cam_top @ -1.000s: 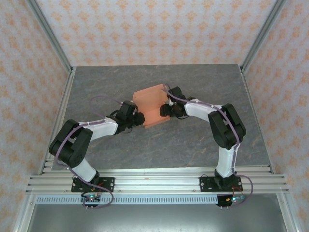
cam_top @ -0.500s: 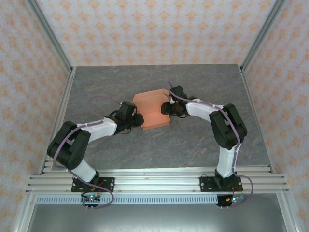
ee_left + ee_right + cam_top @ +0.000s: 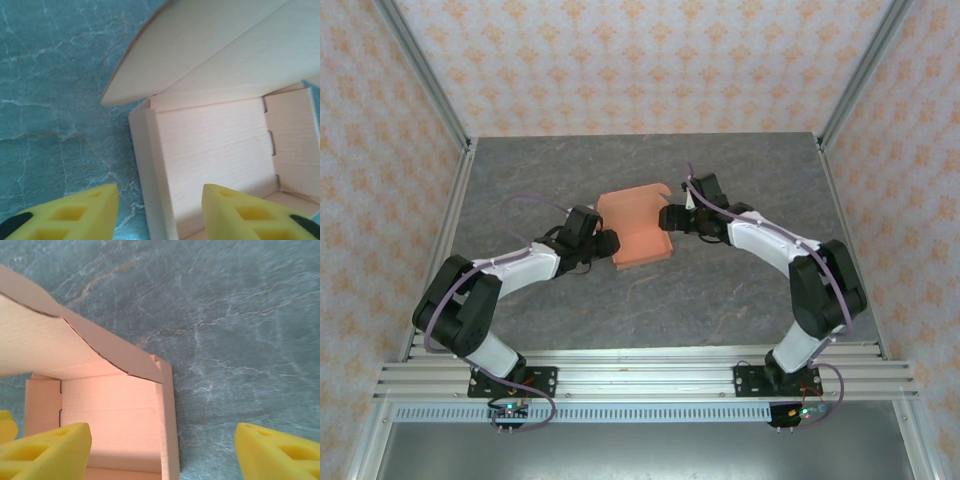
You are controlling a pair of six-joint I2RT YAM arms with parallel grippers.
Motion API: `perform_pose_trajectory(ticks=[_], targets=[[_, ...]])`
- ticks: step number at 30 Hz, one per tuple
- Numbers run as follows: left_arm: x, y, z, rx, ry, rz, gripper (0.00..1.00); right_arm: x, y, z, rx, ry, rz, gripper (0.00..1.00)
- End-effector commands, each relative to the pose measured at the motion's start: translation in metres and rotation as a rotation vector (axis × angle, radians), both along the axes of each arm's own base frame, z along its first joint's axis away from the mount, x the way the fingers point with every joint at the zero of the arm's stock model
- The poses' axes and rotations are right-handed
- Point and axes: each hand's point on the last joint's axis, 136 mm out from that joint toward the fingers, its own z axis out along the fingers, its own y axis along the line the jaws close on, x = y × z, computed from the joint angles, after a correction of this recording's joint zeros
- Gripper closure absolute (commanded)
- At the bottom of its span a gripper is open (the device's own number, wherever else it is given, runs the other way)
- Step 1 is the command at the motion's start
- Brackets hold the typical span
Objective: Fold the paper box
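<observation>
From my seat I see a grey tabletop (image 3: 740,290) with pale veins running through it like marble, dull and flat. The paper box (image 3: 638,232) lies on it around the middle, turned slightly askew to the edges. It is salmon-orange card. Its base sits flat on the surface, its low side walls stand up, and one long flap rises from the rear edge, leaning back from the open top. In my wrist views the veined surface runs right up to the foot of the walls on both sides.
</observation>
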Motion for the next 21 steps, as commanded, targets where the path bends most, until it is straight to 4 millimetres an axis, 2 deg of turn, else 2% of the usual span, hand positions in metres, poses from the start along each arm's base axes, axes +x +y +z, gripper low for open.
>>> perform_pose_trajectory(ticks=[1,6,10,15,17,21], targets=[[0.007,0.001,0.024,0.009,-0.061,0.012,0.49,-0.004,-0.018,0.004,-0.069,-0.018,-0.022,0.25],[0.002,0.002,0.037,-0.008,-0.098,-0.006,0.45,-0.004,-0.03,0.009,-0.117,-0.056,-0.027,0.25],[-0.012,0.02,0.042,0.055,-0.126,0.008,0.4,-0.003,-0.037,0.017,-0.073,-0.074,-0.02,0.25],[-0.026,0.044,0.047,0.136,-0.165,0.043,0.39,-0.009,-0.035,0.017,-0.054,-0.077,-0.001,0.27],[-0.031,0.05,0.055,0.145,-0.198,0.047,0.38,-0.007,-0.049,0.017,-0.094,-0.094,-0.064,0.27],[-0.035,0.044,0.073,0.114,-0.243,0.006,0.38,-0.003,-0.098,0.01,-0.221,-0.041,-0.223,0.27]])
